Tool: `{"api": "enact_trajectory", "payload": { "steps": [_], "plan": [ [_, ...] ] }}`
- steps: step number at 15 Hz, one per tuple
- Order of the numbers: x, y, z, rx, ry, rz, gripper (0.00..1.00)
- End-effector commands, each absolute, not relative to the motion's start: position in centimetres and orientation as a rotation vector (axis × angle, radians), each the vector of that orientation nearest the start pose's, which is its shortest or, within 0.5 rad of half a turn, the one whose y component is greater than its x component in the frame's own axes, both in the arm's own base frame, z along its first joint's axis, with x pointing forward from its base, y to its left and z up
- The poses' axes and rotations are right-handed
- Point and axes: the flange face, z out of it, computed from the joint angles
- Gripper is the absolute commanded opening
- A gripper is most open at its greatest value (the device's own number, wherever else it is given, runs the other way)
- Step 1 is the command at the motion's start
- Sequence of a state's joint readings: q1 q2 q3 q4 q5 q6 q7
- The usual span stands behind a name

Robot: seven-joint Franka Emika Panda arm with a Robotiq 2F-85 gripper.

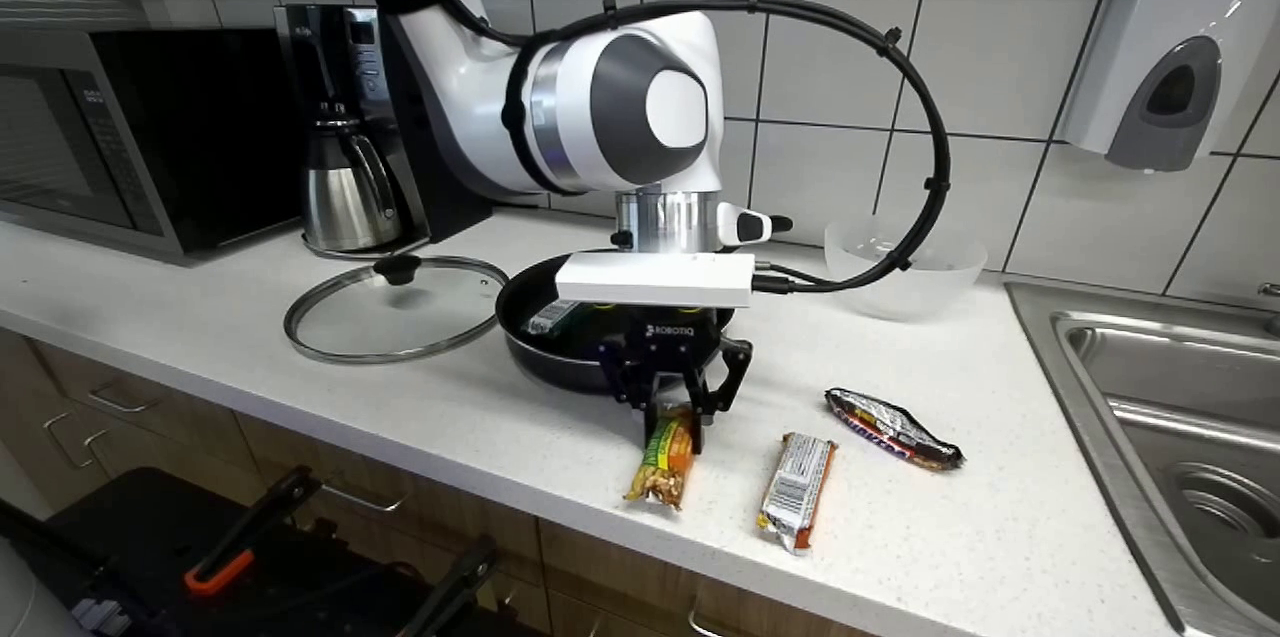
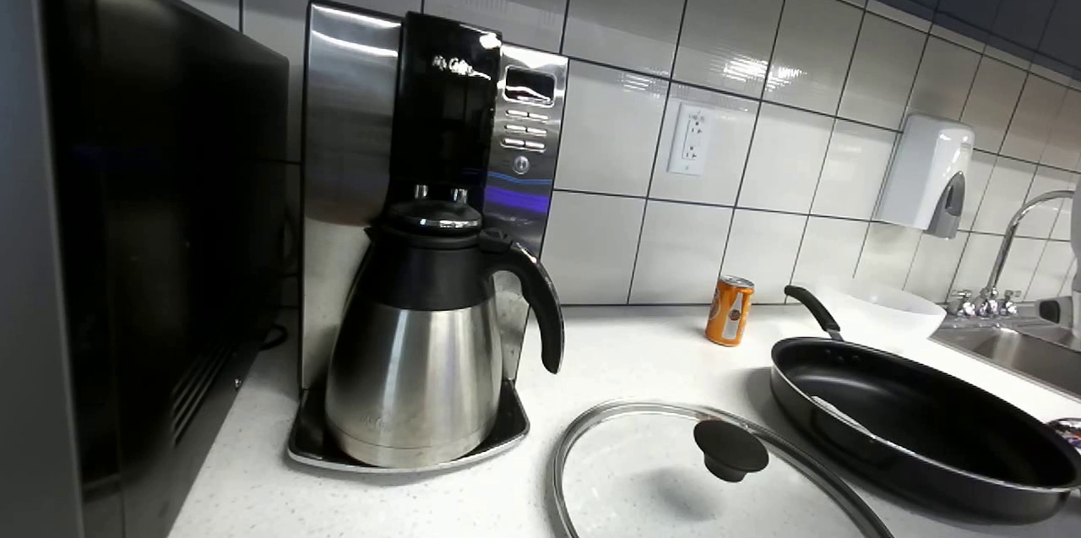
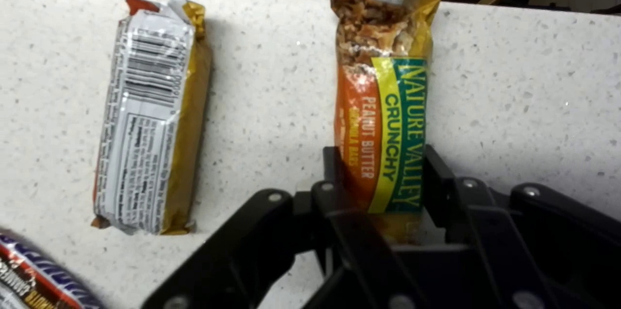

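Nature Valley granola bar [image 3: 381, 110] is pinched by the gripper [image 3: 382, 161], with 1 fingertip [image 3: 333, 166] set against each long side. Its long axis is run up and down the wrist view, right of center, so the bar is straddled across its narrow width and the closing line of the jaws is held roughly square to its length. Contact is made toward the lower end in that frame; the longer share of the bar is seen projecting past the gripper, toward the edge of the countertop [image 3: 271, 81] at the top. Whether any of it is lifted off the surface cannot be told. In an exterior view, the same bar is shown at bottom center, below the gripper body, with its free end pointed at the lower edge of the frame; the frying pan [image 1: 550, 367] is placed behind, toward the upper left. A 2nd wrapped bar [image 3: 148, 120] is laid barcode up at the left of the wrist view, nearly parallel and apart from the gripper, while a candy bar [image 3: 39, 280] is cut off at the lower left corner.
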State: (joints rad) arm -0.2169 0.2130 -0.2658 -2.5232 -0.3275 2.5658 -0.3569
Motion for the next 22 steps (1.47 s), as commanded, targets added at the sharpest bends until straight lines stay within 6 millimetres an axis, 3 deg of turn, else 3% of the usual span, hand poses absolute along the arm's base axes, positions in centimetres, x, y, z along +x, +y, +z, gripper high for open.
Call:
{"api": "enact_trajectory", "payload": {
  "steps": [1, 13, 22],
  "plan": [
    [39.9, -21.2, 19.4, -3.251, -0.235, 0.363, 0.16],
    [41.0, -22.0, 24.9, -3.315, -0.194, 0.229, 0.16],
    [44.9, -19.6, 27.4, -3.341, -0.242, 0.106, 0.16]
  ]
}}
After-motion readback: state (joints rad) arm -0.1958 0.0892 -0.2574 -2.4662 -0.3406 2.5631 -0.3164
